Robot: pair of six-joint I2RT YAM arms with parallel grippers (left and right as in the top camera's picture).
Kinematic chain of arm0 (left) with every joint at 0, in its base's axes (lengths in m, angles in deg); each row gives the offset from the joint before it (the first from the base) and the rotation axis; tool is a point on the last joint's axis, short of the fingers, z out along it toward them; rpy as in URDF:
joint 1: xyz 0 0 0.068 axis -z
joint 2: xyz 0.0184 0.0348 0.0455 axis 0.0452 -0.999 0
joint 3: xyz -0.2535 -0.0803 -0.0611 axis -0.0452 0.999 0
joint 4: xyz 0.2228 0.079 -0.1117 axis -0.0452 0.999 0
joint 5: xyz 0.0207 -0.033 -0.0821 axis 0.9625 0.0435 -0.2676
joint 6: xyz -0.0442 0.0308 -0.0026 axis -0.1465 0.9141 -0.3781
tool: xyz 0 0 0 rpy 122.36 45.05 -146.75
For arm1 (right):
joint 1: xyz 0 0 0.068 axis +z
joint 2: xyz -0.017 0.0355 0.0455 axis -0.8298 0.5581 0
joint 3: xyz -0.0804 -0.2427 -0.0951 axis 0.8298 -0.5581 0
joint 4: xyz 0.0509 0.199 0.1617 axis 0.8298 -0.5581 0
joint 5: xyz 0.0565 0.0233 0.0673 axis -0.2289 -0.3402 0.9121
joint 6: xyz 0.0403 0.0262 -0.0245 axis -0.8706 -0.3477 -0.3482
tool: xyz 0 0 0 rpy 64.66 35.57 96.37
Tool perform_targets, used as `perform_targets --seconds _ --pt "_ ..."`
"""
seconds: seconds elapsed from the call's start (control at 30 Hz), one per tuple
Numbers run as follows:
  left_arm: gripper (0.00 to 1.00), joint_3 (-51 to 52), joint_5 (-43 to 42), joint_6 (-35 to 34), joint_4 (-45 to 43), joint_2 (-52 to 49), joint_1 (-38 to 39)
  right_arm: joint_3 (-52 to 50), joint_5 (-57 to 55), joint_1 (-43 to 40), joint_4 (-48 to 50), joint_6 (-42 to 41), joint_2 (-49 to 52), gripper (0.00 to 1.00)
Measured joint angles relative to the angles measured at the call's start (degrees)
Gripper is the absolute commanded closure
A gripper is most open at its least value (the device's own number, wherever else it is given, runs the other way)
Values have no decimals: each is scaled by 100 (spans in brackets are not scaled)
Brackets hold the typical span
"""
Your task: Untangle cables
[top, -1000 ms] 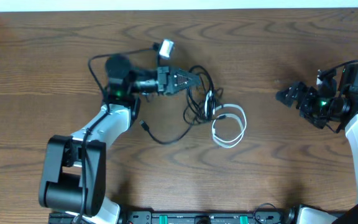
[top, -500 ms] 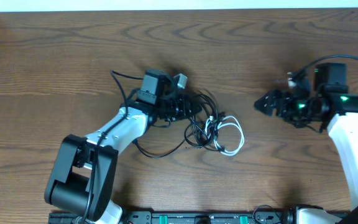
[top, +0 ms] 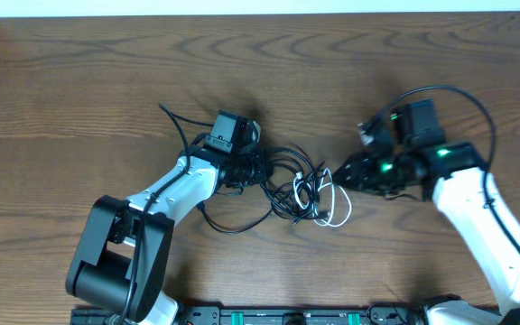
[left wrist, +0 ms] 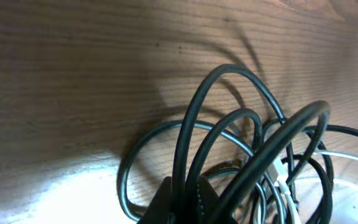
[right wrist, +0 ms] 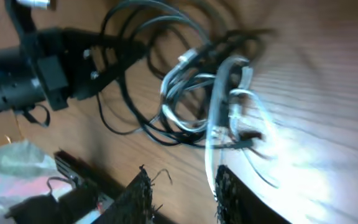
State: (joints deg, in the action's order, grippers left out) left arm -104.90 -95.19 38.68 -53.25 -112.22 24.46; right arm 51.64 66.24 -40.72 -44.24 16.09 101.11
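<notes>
The cables lie tangled mid-table: black cables [top: 298, 188] looped over each other, with a white cable [top: 337, 215] curling at their right. My left gripper [top: 258, 167] is at the tangle's left side, shut on two black cable loops [left wrist: 188, 124]; its tips [left wrist: 182, 198] pinch them at the frame's bottom. A thin white cable [left wrist: 353, 160] shows behind. My right gripper [top: 339, 176] is at the tangle's right edge. In the right wrist view its jaws [right wrist: 182, 196] stand apart at the tangle. The white cable [right wrist: 213, 124] runs down beside the right finger [right wrist: 232, 199].
A long black cable [top: 233, 226] trails toward the left from the tangle. The arms' own thick wires [top: 450, 90] arc above each wrist. The table's far edge [top: 260, 13] meets a white strip. The left arm [right wrist: 36, 68] shows across the tangle in the right wrist view.
My right arm has swung left to the tangle and its jaws have narrowed. The left gripper has carried the black loops down, bunching the tangle.
</notes>
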Motion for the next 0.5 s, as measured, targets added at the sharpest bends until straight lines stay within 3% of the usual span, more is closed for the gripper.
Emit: perform_targets --seconds 0.2,0.37,0.5 --pt "92 0 44 2 2 0 0 -619 168 861 1213 -72 4 70" --pt "92 0 61 2 2 0 0 -713 129 1349 1578 446 4 64" --pt "92 0 61 2 2 0 0 -732 -516 1755 1644 828 13 68"
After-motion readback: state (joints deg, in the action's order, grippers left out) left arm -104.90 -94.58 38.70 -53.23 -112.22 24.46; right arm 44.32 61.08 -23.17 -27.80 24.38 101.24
